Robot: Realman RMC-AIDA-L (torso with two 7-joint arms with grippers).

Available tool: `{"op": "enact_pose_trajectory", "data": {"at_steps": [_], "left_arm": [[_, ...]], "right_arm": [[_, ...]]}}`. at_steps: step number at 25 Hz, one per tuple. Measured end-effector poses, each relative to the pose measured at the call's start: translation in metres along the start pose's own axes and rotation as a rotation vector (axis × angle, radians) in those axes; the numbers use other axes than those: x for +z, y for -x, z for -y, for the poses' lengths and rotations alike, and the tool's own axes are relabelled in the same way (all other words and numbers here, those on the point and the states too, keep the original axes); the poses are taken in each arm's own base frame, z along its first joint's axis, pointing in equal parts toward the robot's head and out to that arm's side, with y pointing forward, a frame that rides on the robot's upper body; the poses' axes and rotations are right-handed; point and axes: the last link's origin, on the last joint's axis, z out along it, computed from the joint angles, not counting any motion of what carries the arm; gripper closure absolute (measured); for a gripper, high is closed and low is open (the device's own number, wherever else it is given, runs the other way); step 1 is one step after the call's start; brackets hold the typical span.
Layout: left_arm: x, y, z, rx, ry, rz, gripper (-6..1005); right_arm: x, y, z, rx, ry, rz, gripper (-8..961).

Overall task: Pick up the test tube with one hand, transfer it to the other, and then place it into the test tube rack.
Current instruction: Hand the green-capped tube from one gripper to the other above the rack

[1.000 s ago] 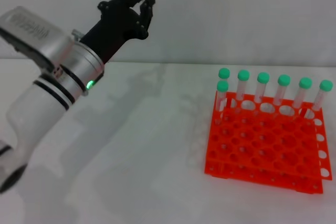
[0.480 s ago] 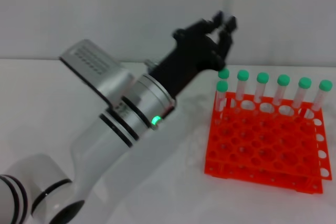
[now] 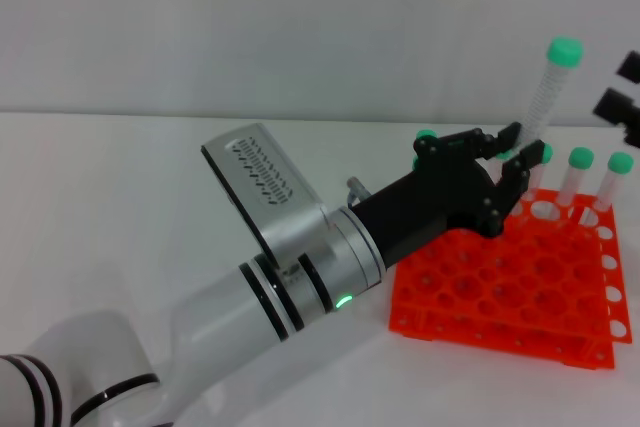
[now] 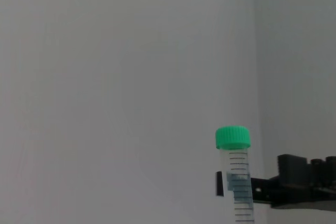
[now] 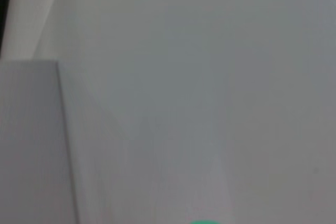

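My left gripper (image 3: 520,152), black with forked fingers, is shut on the lower end of the test tube (image 3: 540,97). It holds the tube nearly upright, green cap up, above the back of the orange test tube rack (image 3: 500,292). The tube also shows in the left wrist view (image 4: 237,182). My right gripper (image 3: 622,97) is partly visible at the right edge of the head view, close to the tube's upper part and apart from it. Black parts of it (image 4: 302,184) show beside the tube in the left wrist view.
Several green-capped tubes (image 3: 580,172) stand in the rack's back row, partly hidden by my left arm (image 3: 300,267). The rack's front holes are empty. The white table (image 3: 130,197) stretches to the left. A grey wall is behind.
My left arm has swung from the far left to the right and lowered over the rack with the tube. The right gripper has come into view at the right edge.
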Motion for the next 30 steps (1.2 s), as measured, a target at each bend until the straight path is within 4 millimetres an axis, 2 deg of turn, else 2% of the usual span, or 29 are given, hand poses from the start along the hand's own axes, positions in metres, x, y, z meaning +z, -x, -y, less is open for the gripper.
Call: {"op": "enact_pose_trajectory", "data": {"at_steps": [16,20,28,30], "left_arm": [[-0.005,0.012,-0.007,0.032,0.02,0.064,803],[-0.007,0.014,-0.007,0.036,0.016,0.068,803],[-0.008,0.013,-0.007,0.03,0.009,0.058,802],[-0.007,0.013,-0.008,0.03,0.01,0.058,802]], "right_arm": [[0.038,0.002,-0.005,0.061,0.154,-0.143,139],[0.042,-0.001,-0.005,0.064,0.141,-0.145,143],[0.036,-0.002,-0.005,0.068,0.093,-0.088,372],[0.034,-0.003,-0.006,0.063,0.087,-0.077,458]]}}
